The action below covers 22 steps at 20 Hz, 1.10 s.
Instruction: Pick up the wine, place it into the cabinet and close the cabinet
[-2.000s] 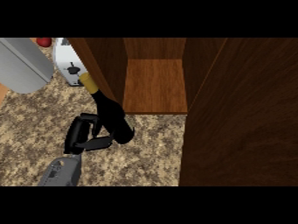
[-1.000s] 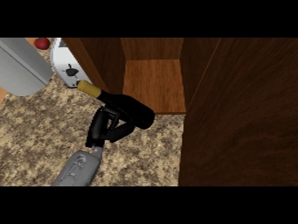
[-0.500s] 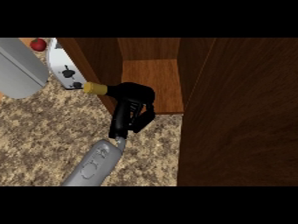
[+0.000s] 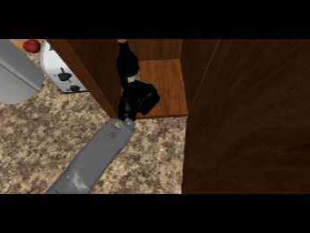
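- A home kitchen, seen from steeply above.
- A speckled beige and brown stone counter fills the lower left.
- A dark wooden cabinet stands on it, open, with a lighter wooden shelf inside.
- A white toaster sits at the upper left, beside a grey appliance.
- A small red object lies by the top edge.

One grey forearm enters from the lower edge at view left and extends diagonally up and to the right, nearly straight. Its black hand, the left, has fingers curled round a dark glass wine bottle. Bottle stands roughly upright above the hand. Right hand out of view.
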### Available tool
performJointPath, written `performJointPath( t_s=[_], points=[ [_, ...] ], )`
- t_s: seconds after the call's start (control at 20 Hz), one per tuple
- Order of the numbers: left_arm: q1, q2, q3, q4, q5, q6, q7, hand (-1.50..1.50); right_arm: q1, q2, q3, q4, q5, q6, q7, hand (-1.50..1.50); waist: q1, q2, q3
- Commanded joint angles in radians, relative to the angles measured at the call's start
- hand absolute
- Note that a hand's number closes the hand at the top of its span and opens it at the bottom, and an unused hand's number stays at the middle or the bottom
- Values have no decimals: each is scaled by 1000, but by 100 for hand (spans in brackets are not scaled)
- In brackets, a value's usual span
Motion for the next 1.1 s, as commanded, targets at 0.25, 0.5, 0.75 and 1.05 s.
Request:
performJointPath(
  t_s=[0.25, 0.5, 0.75, 1.05],
  points=[
    [-131, 0, 61, 254, 99, 36, -72, 150, 38, -20, -31, -94, -150, 36, 30, -150, -19, 5, -1],
    [-153, 0, 127, 319, 147, 28, -197, 150, 24, -11, -29, -64, -144, 28, 31, -150, -19, 11, -2],
    [-231, 0, 181, 375, 181, 47, -204, 150, 43, -34, -56, -59, -171, 69, -4, -150, -38, 16, -1],
    [-248, 0, 132, 427, 148, 110, -285, 150, 6, -18, -47, 7, -151, 75, -33, -150, -36, 14, 0]
  ],
)
